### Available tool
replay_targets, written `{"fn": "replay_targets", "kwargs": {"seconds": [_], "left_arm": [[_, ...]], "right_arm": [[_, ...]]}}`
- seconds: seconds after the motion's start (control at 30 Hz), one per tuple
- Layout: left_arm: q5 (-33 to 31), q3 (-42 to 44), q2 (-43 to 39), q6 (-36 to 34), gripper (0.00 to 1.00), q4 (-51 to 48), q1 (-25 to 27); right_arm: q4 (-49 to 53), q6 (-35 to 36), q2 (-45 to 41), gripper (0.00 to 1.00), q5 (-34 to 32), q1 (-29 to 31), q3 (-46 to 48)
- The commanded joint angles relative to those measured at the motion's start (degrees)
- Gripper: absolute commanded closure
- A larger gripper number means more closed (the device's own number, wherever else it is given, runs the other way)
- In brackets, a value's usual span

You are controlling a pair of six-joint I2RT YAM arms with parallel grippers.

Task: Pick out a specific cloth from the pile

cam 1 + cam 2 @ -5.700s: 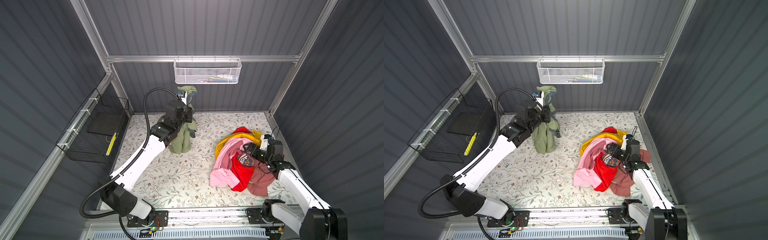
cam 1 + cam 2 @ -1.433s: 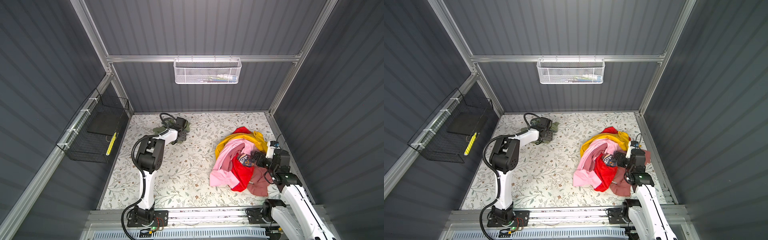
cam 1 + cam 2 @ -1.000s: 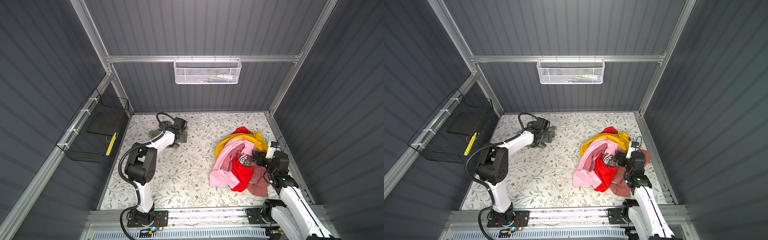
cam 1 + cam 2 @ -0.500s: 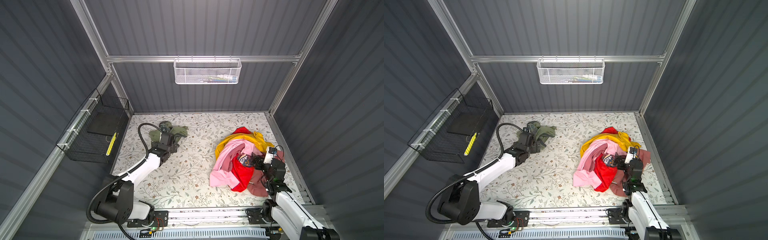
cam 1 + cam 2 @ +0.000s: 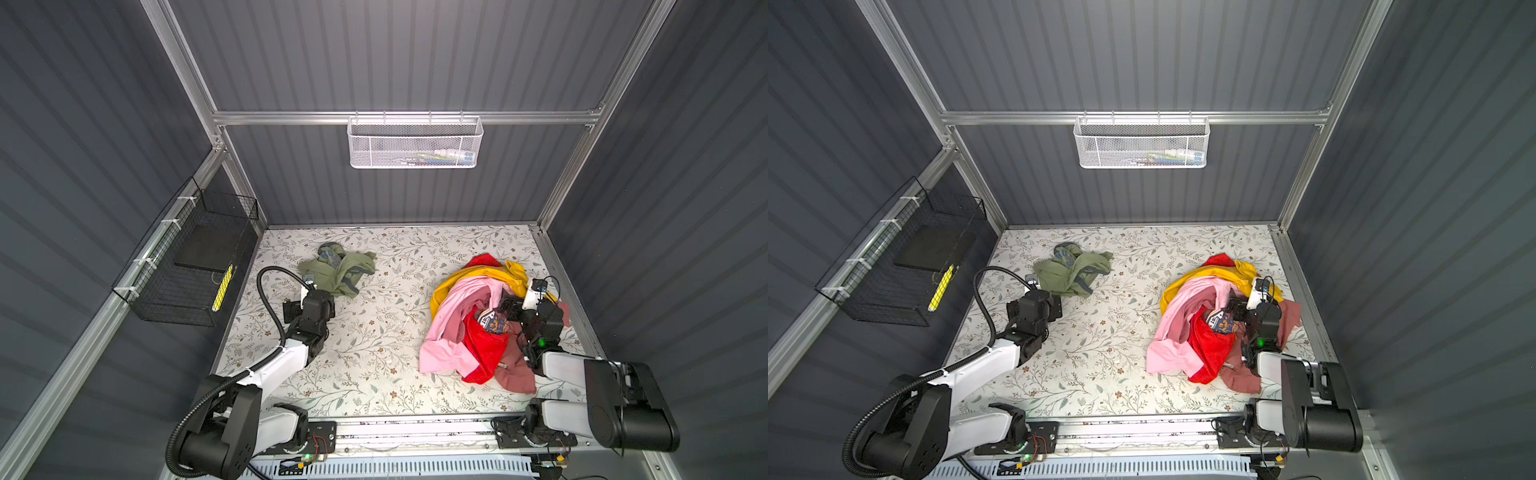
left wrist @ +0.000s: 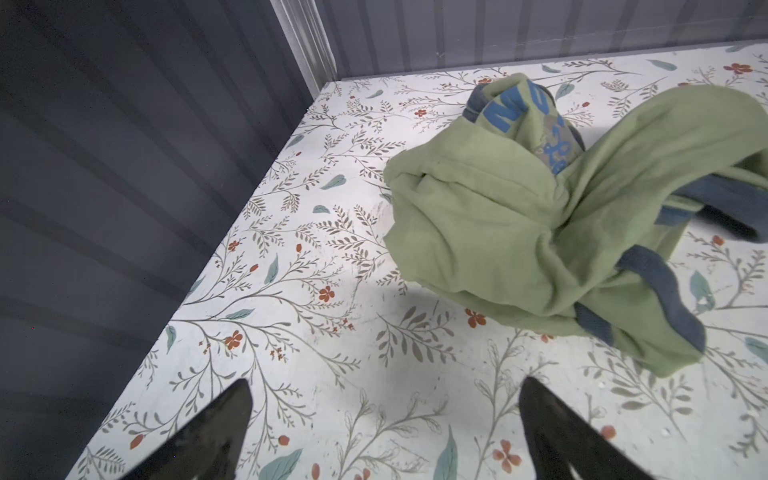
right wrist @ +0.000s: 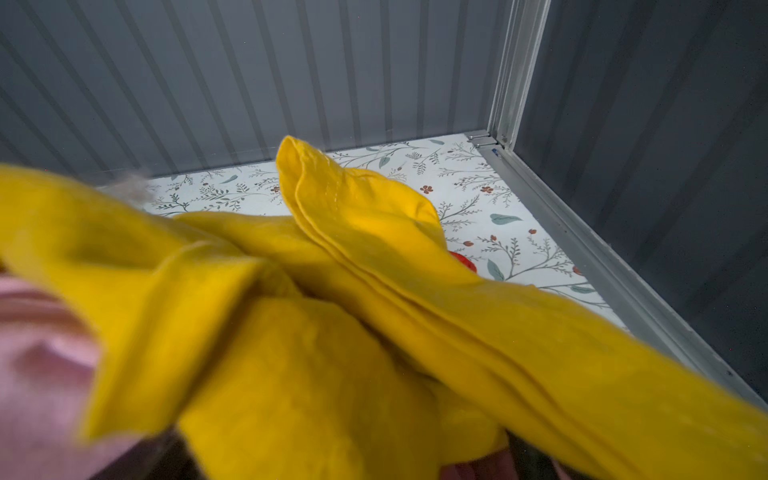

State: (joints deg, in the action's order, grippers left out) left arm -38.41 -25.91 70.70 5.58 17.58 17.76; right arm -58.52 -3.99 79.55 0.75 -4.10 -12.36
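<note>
The cloth (image 5: 338, 270) (image 5: 1073, 270), sage green with grey-blue trim, lies crumpled and alone on the floral table at the back left. In the left wrist view the cloth (image 6: 540, 228) sits just beyond my left gripper (image 6: 384, 399), which is open and empty, its dark fingertips wide apart above bare table. In both top views the left gripper (image 5: 312, 301) hovers just in front of the cloth. The pile (image 5: 469, 328) (image 5: 1196, 332) of yellow, pink, red and maroon garments lies at the right. My right gripper (image 5: 511, 309) rests open at the pile's right side. A yellow garment (image 7: 332, 332) covers most of its fingers.
A white mesh basket (image 5: 415, 143) hangs on the back wall. A black wire basket (image 5: 191, 266) hangs on the left wall. Aluminium frame rails (image 7: 582, 249) border the table at the right and back. Both arm bases stand on the front rail (image 5: 415, 432).
The cloth, earlier held high by the left gripper, now lies on the table. Over the last second the left arm drew back toward the front; the right arm folded back slightly at the pile.
</note>
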Motion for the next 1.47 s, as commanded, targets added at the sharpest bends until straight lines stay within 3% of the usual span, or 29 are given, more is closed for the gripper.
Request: {"fn": "replay_targets", "kwargs": {"seconds": [0.0, 0.07, 0.13, 0.2, 0.27, 0.33, 0.43, 0.5, 0.57, 0.67, 0.83, 1.43], "left_arm": [[-1.83, 2.77, 0.41, -3.05, 0.00, 11.96, -0.77], [-0.13, 3.97, 1.79, -4.35, 0.00, 16.08, -1.65], [2.41, 4.96, 4.16, -5.13, 0.00, 20.49, -3.21], [5.52, 6.19, 6.30, -5.14, 0.00, 25.79, -5.11], [10.34, 7.92, 8.99, -5.87, 0.00, 33.39, -7.20], [14.58, 8.04, 13.49, -6.43, 0.00, 38.55, -9.42], [23.92, 7.97, 22.94, -5.56, 0.00, 46.63, -12.95], [26.29, 7.32, 28.92, -7.09, 0.00, 53.88, -13.36], [27.54, 2.62, 25.68, -6.67, 0.00, 37.74, -13.36], [24.87, -1.41, 26.81, -5.56, 0.00, 32.14, -13.39], [24.16, -0.65, 27.95, -6.12, 0.00, 36.45, -13.36], [24.61, -1.16, 27.74, -5.70, 0.00, 34.72, -13.32]], "right_arm": [[-9.13, 0.23, 4.46, 0.01, 0.55, -0.26, -0.86], [1.83, 0.52, 2.01, 0.01, 0.71, -0.27, -3.96], [-1.59, 0.03, 4.53, 0.01, -0.16, -0.30, -4.74], [5.94, -0.30, 2.84, 0.01, -1.15, -0.18, -6.80], [0.46, -0.27, 4.57, 0.01, -1.14, -0.21, -5.55], [4.07, -0.27, 3.44, 0.01, -1.20, -0.22, -6.41], [1.39, -0.22, 4.13, 0.01, -1.19, -0.21, -5.82], [2.92, -0.21, 3.79, 0.01, -1.22, -0.16, -6.18], [1.75, -0.21, 4.13, 0.01, -1.26, -0.20, -5.90], [2.16, -0.23, 4.08, 0.01, -1.22, -0.16, -5.98], [2.18, -0.30, 4.04, 0.01, -1.25, -0.21, -5.95], [2.27, -0.32, 4.10, 0.01, -1.28, -0.21, -6.09]]}}
